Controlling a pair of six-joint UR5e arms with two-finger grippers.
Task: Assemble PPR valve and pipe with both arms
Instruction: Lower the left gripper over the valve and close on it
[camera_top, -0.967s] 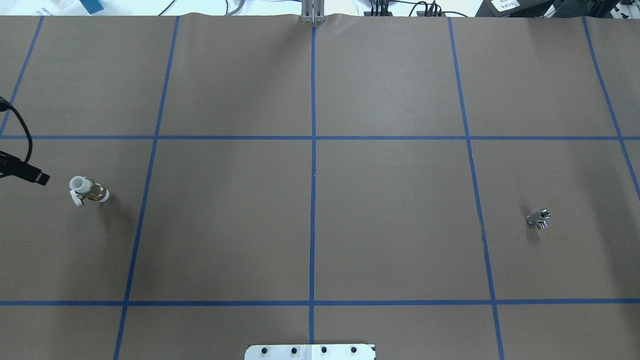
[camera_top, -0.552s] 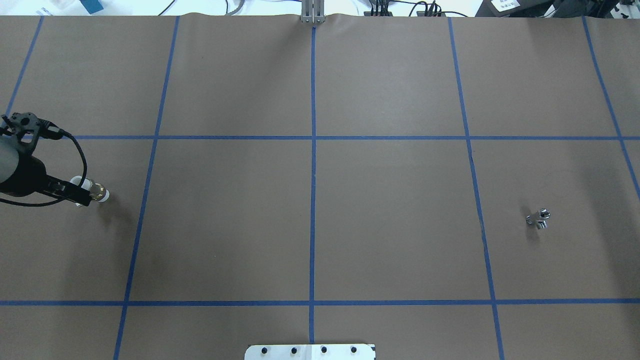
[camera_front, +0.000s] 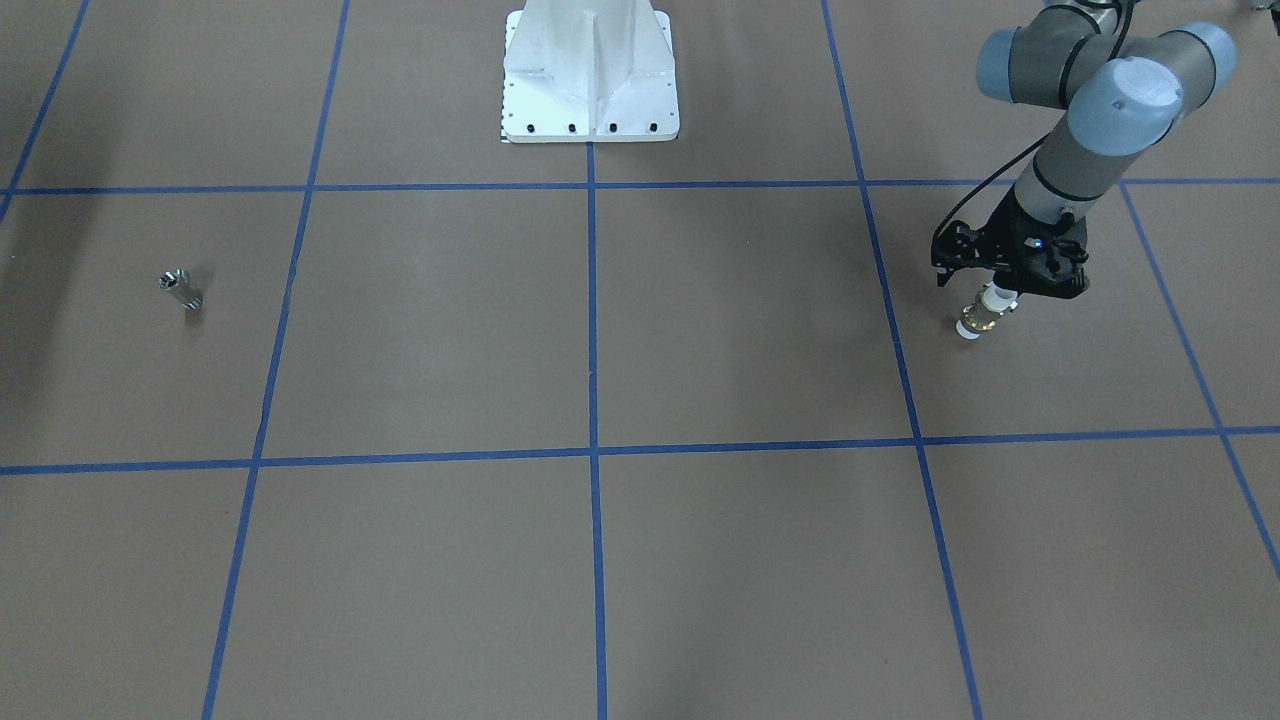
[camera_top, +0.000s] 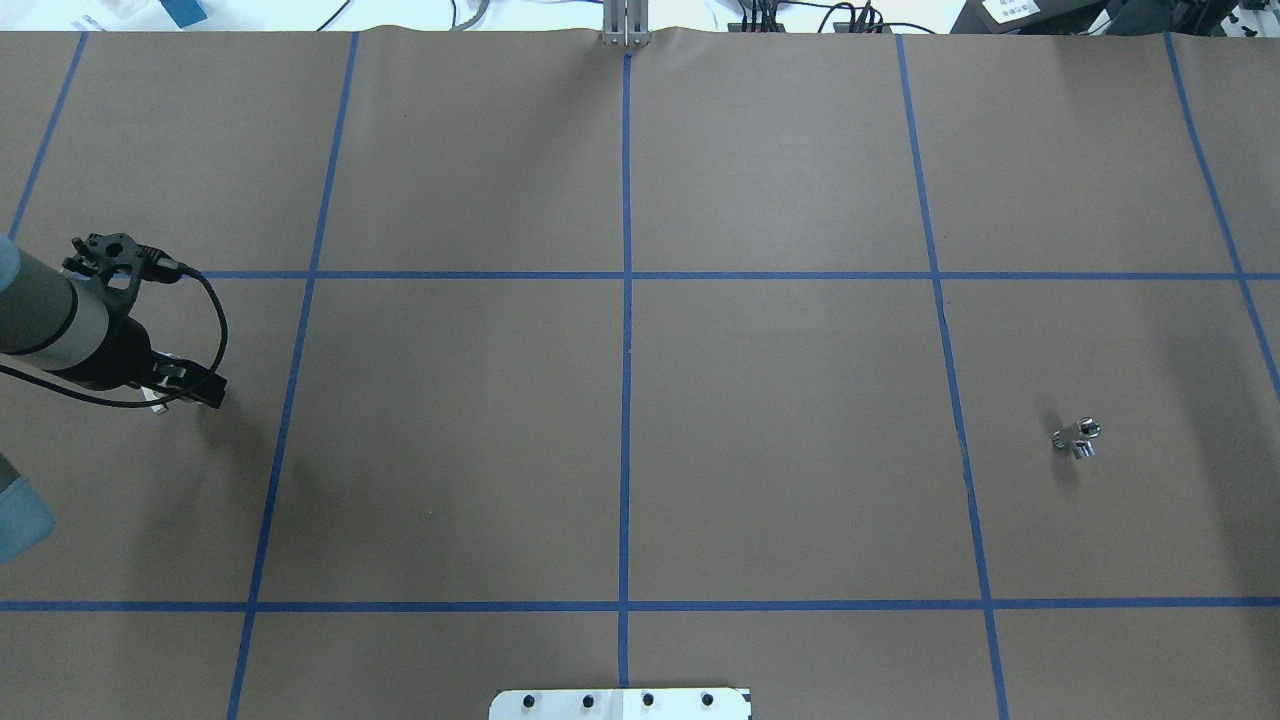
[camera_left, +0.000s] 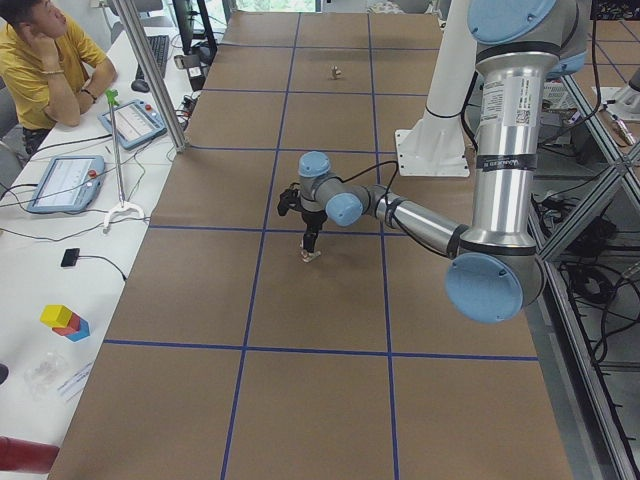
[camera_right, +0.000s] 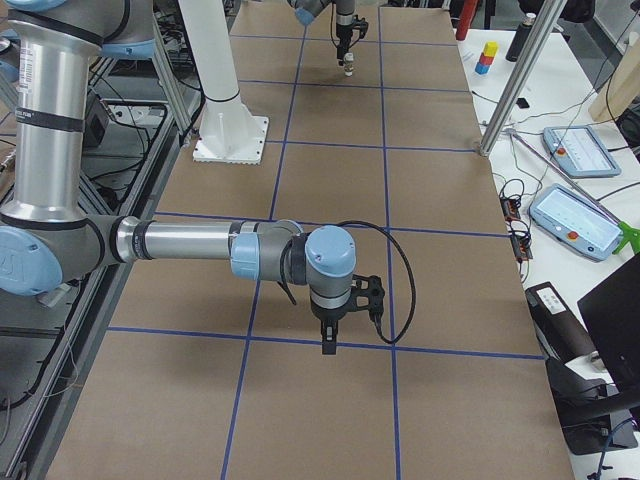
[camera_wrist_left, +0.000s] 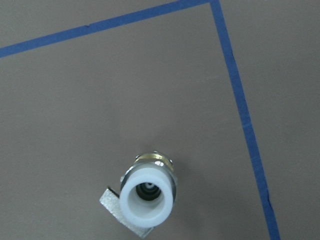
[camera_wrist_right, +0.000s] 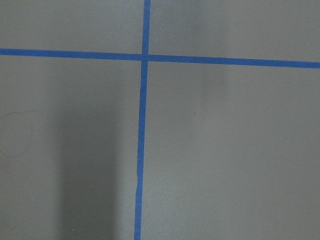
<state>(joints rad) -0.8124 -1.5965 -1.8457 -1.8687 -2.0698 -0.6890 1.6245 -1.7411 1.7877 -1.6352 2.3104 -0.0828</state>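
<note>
The PPR valve (camera_front: 981, 317) stands upright on the brown table at the robot's left, white end up, brass ring in the middle. It fills the lower part of the left wrist view (camera_wrist_left: 147, 197), with its grey lever at lower left. My left gripper (camera_front: 1001, 291) hangs straight above it and covers nearly all of it in the overhead view (camera_top: 198, 390); the gripper is open. The silvery pipe (camera_top: 1077, 438) stands alone at the robot's right, also in the front view (camera_front: 181, 288). My right gripper (camera_right: 328, 346) shows only in the exterior right view, well above bare table; its state cannot be told.
The white pedestal base (camera_front: 590, 70) stands at the robot's edge of the table. Blue tape lines divide the brown surface. An operator (camera_left: 50, 55) sits at a side table with tablets, beside a metal pole (camera_left: 150, 75).
My left arm has come in from the left edge and moved right, over the valve, which it now mostly covers in the overhead view. Valve and pipe have not moved.
</note>
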